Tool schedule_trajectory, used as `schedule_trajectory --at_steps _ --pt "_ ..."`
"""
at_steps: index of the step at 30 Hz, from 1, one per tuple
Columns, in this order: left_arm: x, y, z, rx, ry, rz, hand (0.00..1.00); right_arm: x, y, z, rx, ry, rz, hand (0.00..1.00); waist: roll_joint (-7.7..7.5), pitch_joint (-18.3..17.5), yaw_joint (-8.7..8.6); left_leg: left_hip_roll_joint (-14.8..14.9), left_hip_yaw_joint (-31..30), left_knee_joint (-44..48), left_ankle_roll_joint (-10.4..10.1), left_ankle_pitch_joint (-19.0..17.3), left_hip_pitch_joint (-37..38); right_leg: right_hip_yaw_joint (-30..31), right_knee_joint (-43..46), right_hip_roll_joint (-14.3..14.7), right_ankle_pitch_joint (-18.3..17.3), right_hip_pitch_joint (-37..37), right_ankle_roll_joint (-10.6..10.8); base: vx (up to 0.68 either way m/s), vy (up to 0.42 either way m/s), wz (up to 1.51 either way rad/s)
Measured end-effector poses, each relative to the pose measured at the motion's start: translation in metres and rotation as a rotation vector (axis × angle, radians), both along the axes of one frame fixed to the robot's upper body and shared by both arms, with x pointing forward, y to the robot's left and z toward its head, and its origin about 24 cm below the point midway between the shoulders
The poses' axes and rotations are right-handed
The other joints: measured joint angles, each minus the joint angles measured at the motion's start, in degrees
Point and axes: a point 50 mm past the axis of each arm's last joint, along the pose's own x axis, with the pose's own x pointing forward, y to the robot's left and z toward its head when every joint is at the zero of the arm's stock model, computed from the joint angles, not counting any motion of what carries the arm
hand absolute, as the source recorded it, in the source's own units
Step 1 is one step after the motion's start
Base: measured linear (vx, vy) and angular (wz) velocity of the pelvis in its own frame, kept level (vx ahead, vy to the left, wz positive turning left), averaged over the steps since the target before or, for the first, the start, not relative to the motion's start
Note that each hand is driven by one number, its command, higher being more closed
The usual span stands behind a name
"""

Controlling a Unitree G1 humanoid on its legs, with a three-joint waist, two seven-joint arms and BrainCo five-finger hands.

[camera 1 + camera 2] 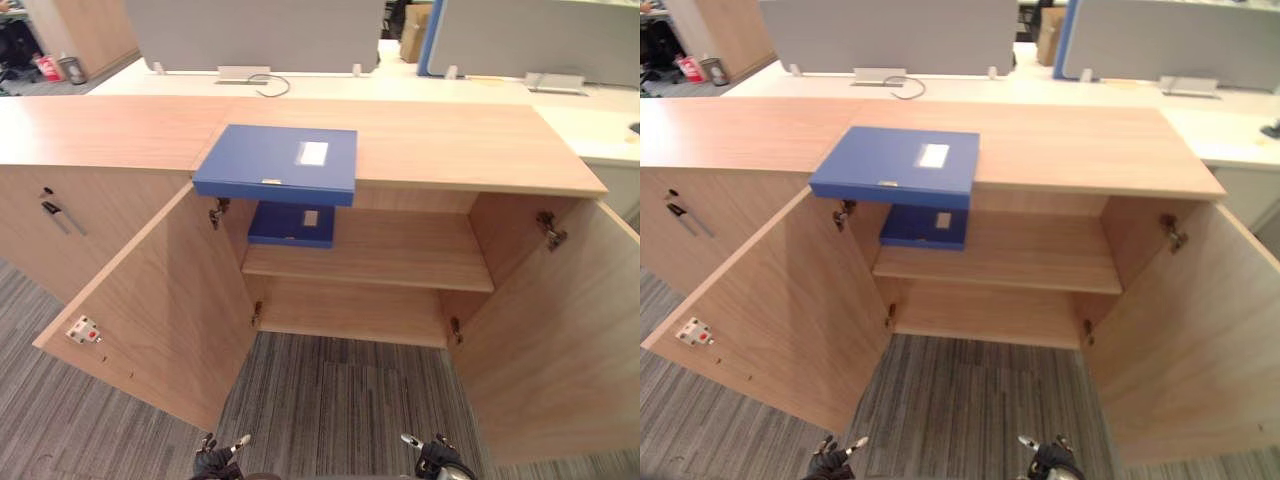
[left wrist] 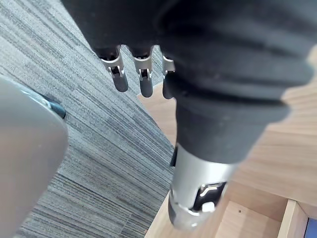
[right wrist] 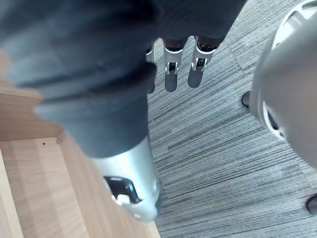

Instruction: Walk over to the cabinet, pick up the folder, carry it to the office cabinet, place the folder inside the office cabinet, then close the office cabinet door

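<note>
1. On top of the cabinet [image 1: 450, 145], the blue folder [image 1: 275, 162] lies flat, overhanging the front edge.
2. Left hand [image 2: 143, 82] and right hand [image 3: 171, 74] hang low over the carpet [image 1: 330, 400], fingers straight, holding nothing.

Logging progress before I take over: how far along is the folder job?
Done: the robot is at the cabinet, doors open. In hand: nothing; left hand and right hand hang open. One folder lies on top, overhanging the edge; a second folder sits on the shelf. Left, it seems: lift the top folder, shelve it, close the doors.
</note>
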Motion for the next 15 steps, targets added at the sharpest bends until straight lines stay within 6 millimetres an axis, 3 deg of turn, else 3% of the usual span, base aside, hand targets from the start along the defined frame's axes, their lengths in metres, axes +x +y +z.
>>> schedule_trajectory --at_steps 3,4,5,7,8,9,10,13,15 --pt "0.005 0.003 0.003 0.005 -0.025 0.013 0.0 0.005 -0.003 0.002 -0.01 -0.01 0.001 0.0 1.22 1.9 -0.03 4.4 2.2 20.0 0.4 1.9 -6.6 -0.1 -3.9 2.9 0.1 5.6 -0.1 0.2 -0.01 -0.08" --pt "0.006 0.004 0.003 0.007 -0.029 0.01 0.0 0.002 -0.002 0.001 -0.008 -0.001 -0.005 0.0 0.51 2.3 0.44 5.0 3.6 24.1 0.4 2.8 -7.7 0.0 -5.2 2.8 0.2 7.6 0.0 0.25 0.016 -0.11" --pt "0.007 0.003 0.004 0.006 -0.031 -0.005 0.0 0.0 -0.004 0.0 -0.016 0.007 -0.013 0.0 0.52 2.2 0.4 5.0 5.2 24.7 0.6 0.5 -8.4 0.2 -5.9 2.2 0.2 8.7 0.0 0.19 0.038 -0.1" --pt "0.013 0.002 0.006 0.014 -0.051 -0.052 0.0 0.001 -0.011 0.001 -0.021 0.015 -0.06 0.0 0.32 2.6 0.23 1.3 7.5 20.0 2.4 -4.8 -12.1 0.9 -5.5 -0.6 0.3 8.9 0.1 0.24 0.159 -0.09" --pt "0.016 -0.001 0.007 0.015 -0.059 -0.084 0.0 0.001 -0.015 0.001 -0.022 0.023 -0.09 0.0 0.61 3.1 0.23 -1.9 7.9 9.4 3.4 -2.0 -12.8 1.3 -4.3 -2.3 0.3 8.8 0.3 0.26 0.248 -0.05" --pt "0.014 -0.002 0.006 0.012 -0.054 -0.098 0.0 0.0 -0.018 0.001 -0.024 0.026 -0.104 0.0 1.42 3.2 0.23 -2.7 7.5 3.7 5.3 4.8 -12.3 1.9 -3.7 -2.1 0.4 8.8 0.5 0.29 0.28 -0.05" --pt "0.018 0.002 0.008 0.022 -0.066 -0.114 0.0 -0.004 -0.013 -0.002 -0.003 0.041 -0.119 0.0 0.71 3.6 0.53 -4.1 8.3 1.9 6.2 4.7 -9.6 4.6 -3.5 -3.1 0.6 9.0 0.2 0.29 0.229 -0.06" --pt "0.015 0.004 0.007 0.007 -0.06 -0.132 0.0 -0.004 -0.01 -0.002 0.007 0.04 -0.119 0.0 0.96 3.7 0.44 -4.1 8.5 -4.6 7.0 5.8 -4.4 8.6 -10.2 1.5 0.3 8.0 0.4 0.22 0.079 -0.04" --pt "0.012 0.003 0.006 -0.021 -0.064 -0.121 0.0 -0.007 -0.008 -0.002 0.007 0.038 -0.121 0.0 0.75 3.6 0.38 -5.0 9.2 -7.3 6.9 5.8 -1.1 8.7 -14.8 2.5 2.9 7.8 -1.3 0.1 -0.048 0.03"
